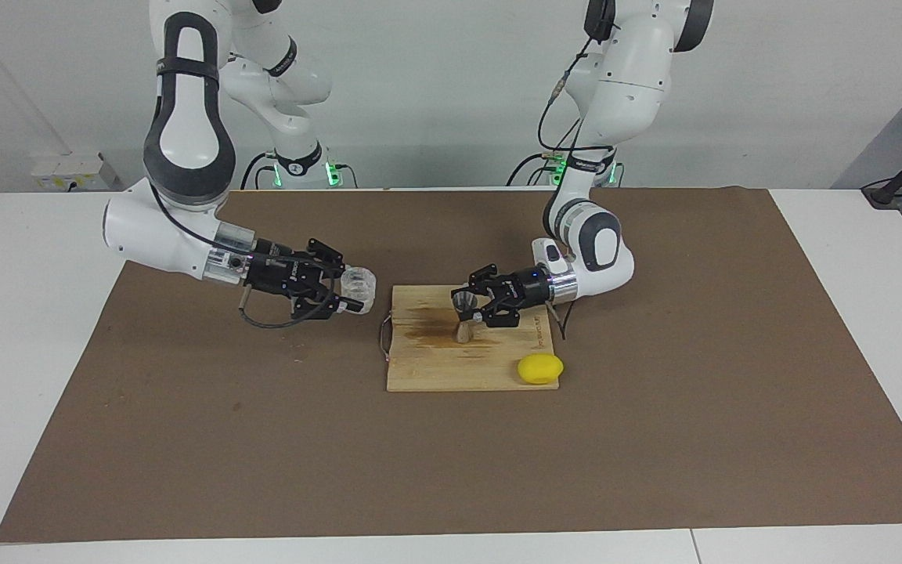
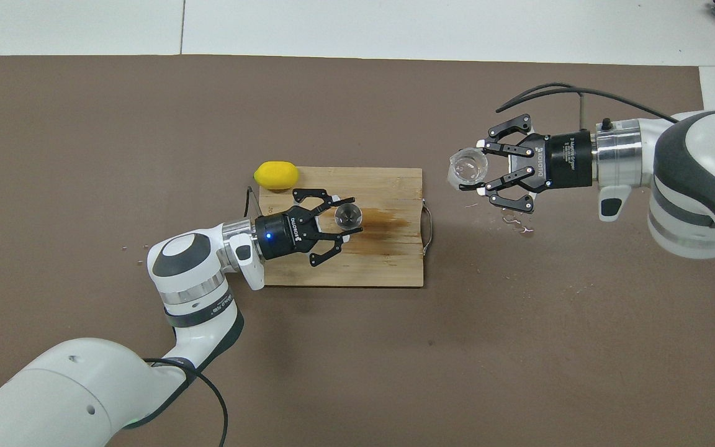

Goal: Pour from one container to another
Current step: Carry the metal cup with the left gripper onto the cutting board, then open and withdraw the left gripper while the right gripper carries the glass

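Note:
The clear plastic cup (image 1: 358, 289) (image 2: 468, 168) is held tilted by my right gripper (image 1: 346, 293) (image 2: 478, 169), which is shut on it above the brown mat beside the wooden board, toward the right arm's end. The metal jigger (image 1: 463, 315) (image 2: 348, 216) stands upright on the wooden board (image 1: 427, 368) (image 2: 388, 261). My left gripper (image 1: 473, 305) (image 2: 344, 220) is shut on the jigger's upper cone.
A yellow lemon (image 1: 540, 369) (image 2: 276, 175) lies at the board's corner toward the left arm's end, farther from the robots than the jigger. A dark wet stain (image 1: 427, 325) (image 2: 388, 220) marks the board. Small drops (image 2: 516, 223) lie on the mat under the right gripper.

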You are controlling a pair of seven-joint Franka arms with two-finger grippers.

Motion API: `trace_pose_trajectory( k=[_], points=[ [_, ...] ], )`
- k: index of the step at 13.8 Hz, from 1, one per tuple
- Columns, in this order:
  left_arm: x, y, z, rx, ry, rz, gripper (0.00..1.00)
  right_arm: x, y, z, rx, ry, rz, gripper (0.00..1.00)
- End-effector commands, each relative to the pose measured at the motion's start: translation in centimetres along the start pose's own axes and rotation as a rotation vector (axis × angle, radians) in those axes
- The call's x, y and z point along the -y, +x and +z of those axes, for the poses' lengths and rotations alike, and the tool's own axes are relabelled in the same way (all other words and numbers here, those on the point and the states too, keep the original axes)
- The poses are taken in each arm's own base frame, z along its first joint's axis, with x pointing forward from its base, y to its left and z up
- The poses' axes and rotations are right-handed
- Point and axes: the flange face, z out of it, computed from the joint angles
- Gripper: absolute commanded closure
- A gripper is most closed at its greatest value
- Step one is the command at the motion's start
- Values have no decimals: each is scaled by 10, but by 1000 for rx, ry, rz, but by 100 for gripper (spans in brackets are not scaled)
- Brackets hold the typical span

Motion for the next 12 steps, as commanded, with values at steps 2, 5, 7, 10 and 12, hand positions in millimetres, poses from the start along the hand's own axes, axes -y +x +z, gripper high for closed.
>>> trace_pose_trajectory(
  k=[2, 5, 7, 10, 12],
  points=[
    [-5, -2, 1, 14, 23, 22, 0, -10, -4, -1, -17, -3, -11, 100],
    [-4, -2, -1, 13, 26, 21, 0, -11, -3, -2, -17, -5, -15, 100],
    [-2, -2, -3, 10, 30, 20, 0, -11, -4, -1, -17, -6, -17, 100],
    [5, -2, -17, 0, 45, 15, 0, -14, -13, 13, -19, -30, -27, 100],
    [11, -2, -29, -10, 54, 14, 0, -17, -17, 23, -42, -56, -46, 100]
  ],
)
